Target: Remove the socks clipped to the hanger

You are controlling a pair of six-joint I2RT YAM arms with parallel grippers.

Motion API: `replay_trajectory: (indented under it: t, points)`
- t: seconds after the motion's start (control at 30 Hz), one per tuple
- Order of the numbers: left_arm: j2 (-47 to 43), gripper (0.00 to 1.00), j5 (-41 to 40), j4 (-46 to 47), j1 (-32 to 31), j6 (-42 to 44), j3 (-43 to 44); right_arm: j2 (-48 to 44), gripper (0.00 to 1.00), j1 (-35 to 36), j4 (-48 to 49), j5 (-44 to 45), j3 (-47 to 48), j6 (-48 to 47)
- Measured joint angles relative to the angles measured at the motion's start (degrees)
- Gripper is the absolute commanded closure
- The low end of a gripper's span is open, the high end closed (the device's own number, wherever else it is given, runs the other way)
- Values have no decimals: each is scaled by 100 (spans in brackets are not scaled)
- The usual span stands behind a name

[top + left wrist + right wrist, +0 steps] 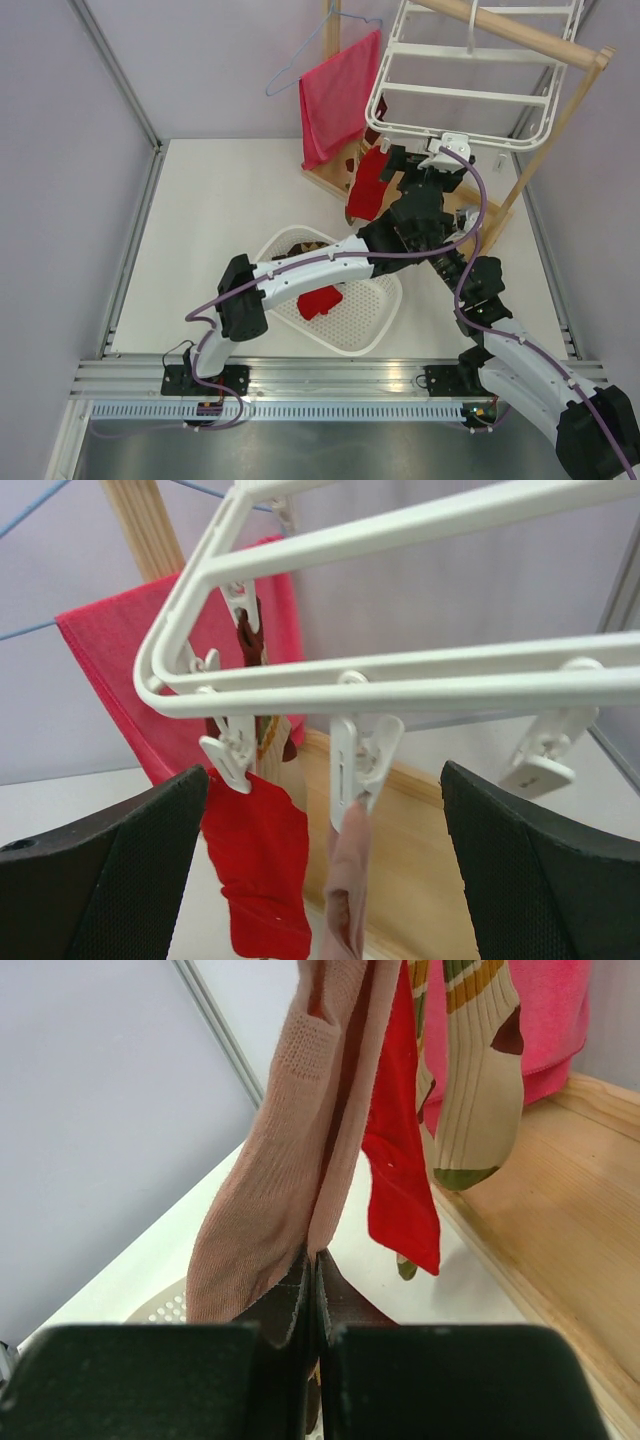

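The white hanger (pixel 470 70) hangs on the wooden stand, and its bars and clips fill the top of the left wrist view (pixel 400 680). A red sock (pixel 260 870) and a pale pink sock (pixel 345 880) hang from clips. My left gripper (pixel 325 880) is open, its fingers either side of both socks below the frame. My right gripper (pixel 315 1270) is shut on the lower end of the pale pink sock (pixel 290 1140). Behind it hang a red sock (pixel 400 1170) and a striped sock (pixel 480 1080). In the top view both wrists crowd under the hanger's near edge, beside the red sock (pixel 368 185).
A white basket (pixel 370 300) on the table holds a red sock (pixel 320 300) and a darker item. A red-pink towel (pixel 340 95) hangs on a thin wire hanger (pixel 300 70). The wooden stand (pixel 530 40) has a base board (pixel 560 1220) close to my right.
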Motion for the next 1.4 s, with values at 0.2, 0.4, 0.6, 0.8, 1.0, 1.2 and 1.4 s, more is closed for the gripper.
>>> replay_trajectory:
  t: [0.2, 0.4, 0.6, 0.8, 1.0, 1.2, 1.4]
  points:
    - [50, 0, -42, 133, 162, 188, 267, -4, 99, 0, -2, 0, 2, -24]
    - [101, 0, -39, 52, 291, 225, 358, -4, 99, 0, 0, 0, 11, -35]
    - [162, 0, -17, -238, 376, 197, 402, -4, 99, 0, -2, -2, 11, -37]
    - [179, 0, -13, -323, 448, 155, 457, -4, 99, 0, -2, 0, 11, -39]
    - [310, 0, 7, -608, 485, 63, 651, -4, 99, 0, -2, -2, 11, -42]
    - [376, 0, 11, -835, 509, -35, 688, -4, 99, 0, -2, 0, 11, -50]
    - [391, 41, 17, -992, 560, -232, 688, -4, 99, 0, -2, 0, 11, -68]
